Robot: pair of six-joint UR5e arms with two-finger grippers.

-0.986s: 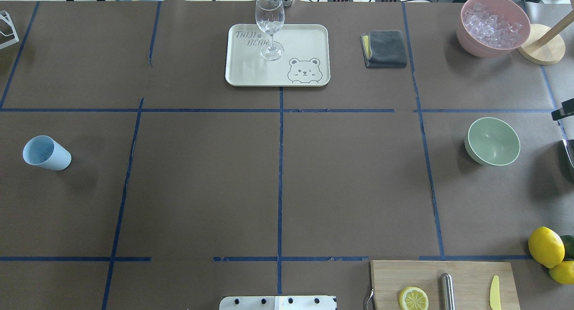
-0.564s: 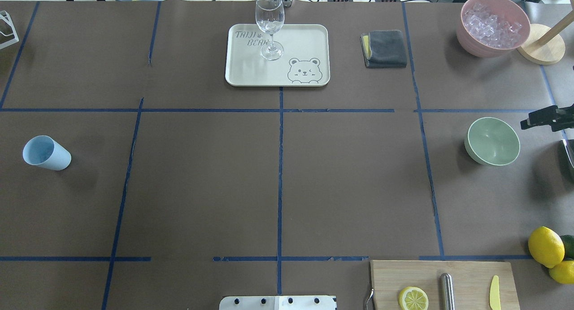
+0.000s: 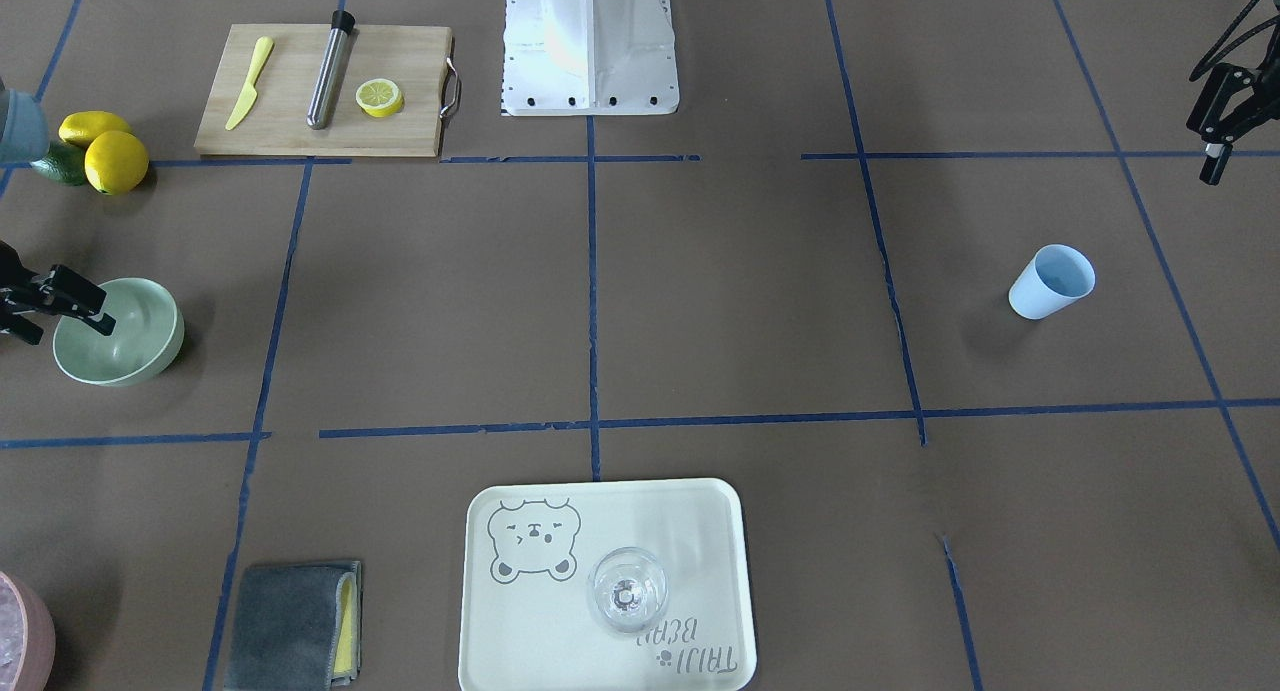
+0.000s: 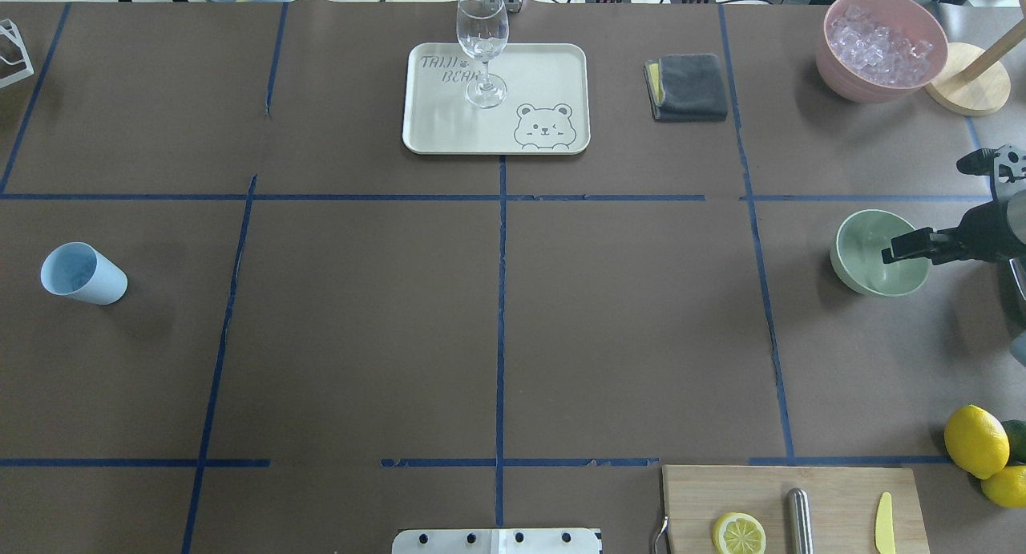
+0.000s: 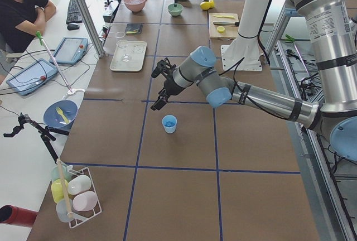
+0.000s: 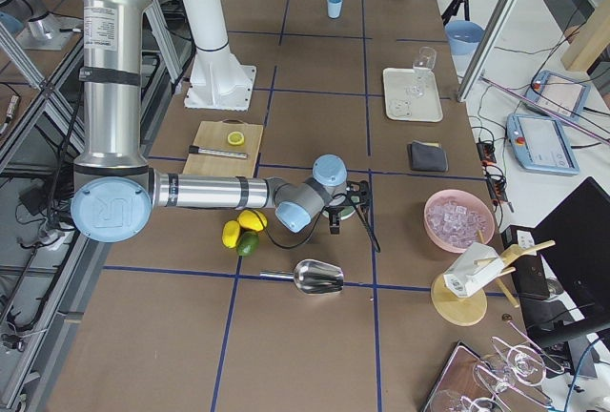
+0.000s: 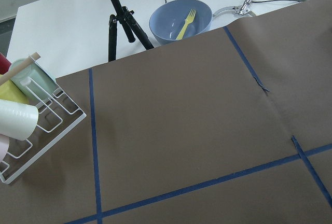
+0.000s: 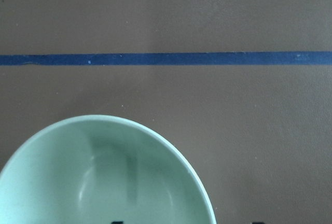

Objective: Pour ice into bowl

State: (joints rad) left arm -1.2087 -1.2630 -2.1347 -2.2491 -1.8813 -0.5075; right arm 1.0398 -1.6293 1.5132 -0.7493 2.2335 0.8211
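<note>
My right arm (image 6: 205, 190) lies low and nearly level over the table. The forearm stretches out from the elbow to a bent wrist beside the bowl (image 4: 866, 261). The right gripper (image 3: 72, 329) comes in from the side at a slant, above the bowl; whether it touches the rim I cannot tell. Its jaws are spread wide. One finger (image 4: 910, 248) hangs over the bowl's hollow and the other sits outside the rim on the side toward the table's right edge. My right wrist camera looks straight down on the bowl's rim, with both fingertips just showing at the bottom edge, well apart. The bowl stands upright on the table's right side, its smooth inside showing. The ice (image 4: 878, 39) is heaped in the pink bowl (image 4: 838, 71) at the far right corner, well apart from the bowl and beyond a blue tape line.

My left arm (image 5: 262, 100) reaches out high across the table. Its wrist is turned so the left gripper (image 5: 156, 90) hangs in the air near the cup (image 5: 169, 123), above and beside it, clear of it. Its jaws look spread and empty.
</note>
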